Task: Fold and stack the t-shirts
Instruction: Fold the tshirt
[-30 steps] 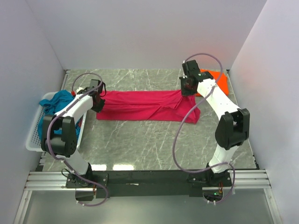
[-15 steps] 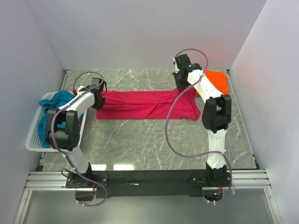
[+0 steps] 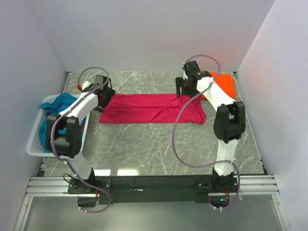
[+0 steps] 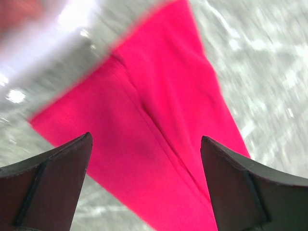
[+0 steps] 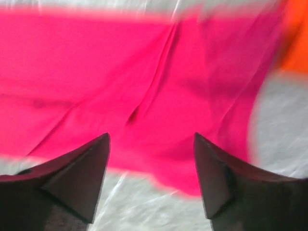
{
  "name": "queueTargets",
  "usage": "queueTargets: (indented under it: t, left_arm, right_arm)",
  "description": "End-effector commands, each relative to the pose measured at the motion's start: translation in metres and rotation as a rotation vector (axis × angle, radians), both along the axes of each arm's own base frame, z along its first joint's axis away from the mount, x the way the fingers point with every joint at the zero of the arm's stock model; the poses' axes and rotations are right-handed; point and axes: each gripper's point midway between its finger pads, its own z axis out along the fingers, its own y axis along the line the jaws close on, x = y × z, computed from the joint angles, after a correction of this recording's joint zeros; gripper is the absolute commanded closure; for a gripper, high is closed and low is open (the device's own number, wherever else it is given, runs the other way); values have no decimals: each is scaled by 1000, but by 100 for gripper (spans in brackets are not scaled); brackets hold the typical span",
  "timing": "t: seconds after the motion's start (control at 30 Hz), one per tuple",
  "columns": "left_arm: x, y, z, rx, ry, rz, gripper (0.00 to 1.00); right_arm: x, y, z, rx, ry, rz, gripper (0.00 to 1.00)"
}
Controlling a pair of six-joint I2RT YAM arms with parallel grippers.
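The magenta-pink t-shirt (image 3: 151,108) lies folded into a long band across the back of the table. It also fills the left wrist view (image 4: 163,96) and the right wrist view (image 5: 144,72). My left gripper (image 3: 107,91) (image 4: 146,137) hovers open over the band's left end, holding nothing. My right gripper (image 3: 182,88) (image 5: 150,135) hovers open above the right end, also holding nothing. The orange t-shirt (image 3: 224,84) (image 5: 293,43) lies flat at the back right, behind the right arm. The teal-blue t-shirt (image 3: 58,103) is bunched in the basket.
A white lattice basket (image 3: 34,137) stands at the table's left edge. White walls enclose the table on three sides. The right arm's cable (image 3: 179,139) loops over the marble in front of the magenta shirt.
Both grippers have opened and let go of the magenta shirt. Its right end, lifted a second ago, now lies flat. The left gripper has shifted slightly toward the back, the right one slightly left and down.
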Motion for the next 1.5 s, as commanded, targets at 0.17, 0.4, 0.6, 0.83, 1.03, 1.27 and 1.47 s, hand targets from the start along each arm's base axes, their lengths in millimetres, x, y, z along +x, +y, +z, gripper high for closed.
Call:
queueTargets:
  t: [0.17, 0.4, 0.6, 0.83, 1.03, 1.27, 1.47]
  left_arm:
    - [5, -47, 19, -47, -69, -168, 0]
    - [3, -60, 4, -74, -49, -236, 1]
    - [-4, -60, -5, -75, -22, -235, 0]
    - [-7, -54, -2, -50, -22, -220, 1]
    - [-9, -50, -3, -30, -9, -214, 1]
    - [-10, -47, -2, -28, -11, -210, 0]
    - [-11, -42, 5, -12, -15, -194, 0]
  right_arm:
    - [-55, 48, -20, 386, 85, -38, 13]
    - [-33, 62, -32, 416, 97, -9, 13]
    - [-20, 73, -46, 435, 124, -7, 13]
    - [-14, 80, -60, 430, 151, -37, 13]
    - [9, 83, -64, 447, 91, -112, 15]
    - [67, 117, -17, 547, -114, -43, 15]
    - [93, 134, 22, 513, -207, 9, 15]
